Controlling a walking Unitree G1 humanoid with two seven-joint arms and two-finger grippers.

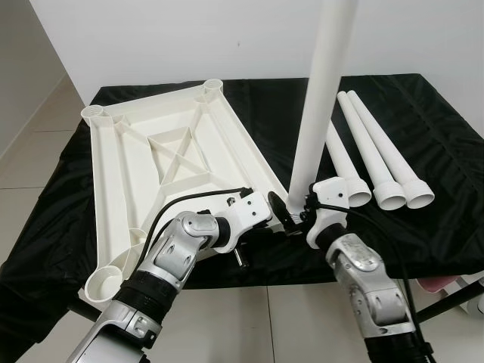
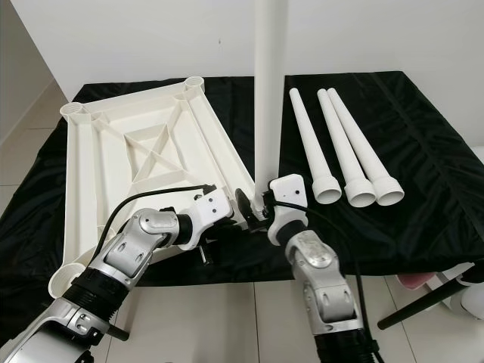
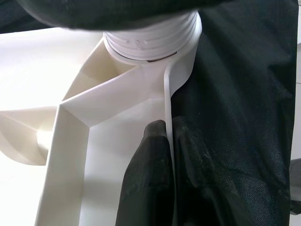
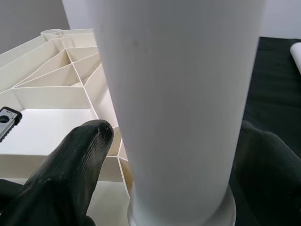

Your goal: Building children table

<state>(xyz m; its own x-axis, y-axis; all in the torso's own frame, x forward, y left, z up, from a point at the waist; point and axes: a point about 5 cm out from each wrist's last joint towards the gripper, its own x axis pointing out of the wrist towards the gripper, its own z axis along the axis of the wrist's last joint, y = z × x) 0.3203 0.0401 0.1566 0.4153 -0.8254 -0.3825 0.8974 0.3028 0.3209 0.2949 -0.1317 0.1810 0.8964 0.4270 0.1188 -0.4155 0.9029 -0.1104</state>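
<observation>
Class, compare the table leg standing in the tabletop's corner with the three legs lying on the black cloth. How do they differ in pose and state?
The standing leg is upright; the three loose legs lie flat, side by side.
The standing leg sits in a corner socket of the upturned tabletop; the loose legs rest apart from it on the black cloth.
The right gripper is at the standing leg's base; nothing touches the loose legs.
All are white tapered tubes.

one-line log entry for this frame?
left gripper: shut on tabletop rim | right gripper: around upright leg in corner socket | spare legs: three
</observation>
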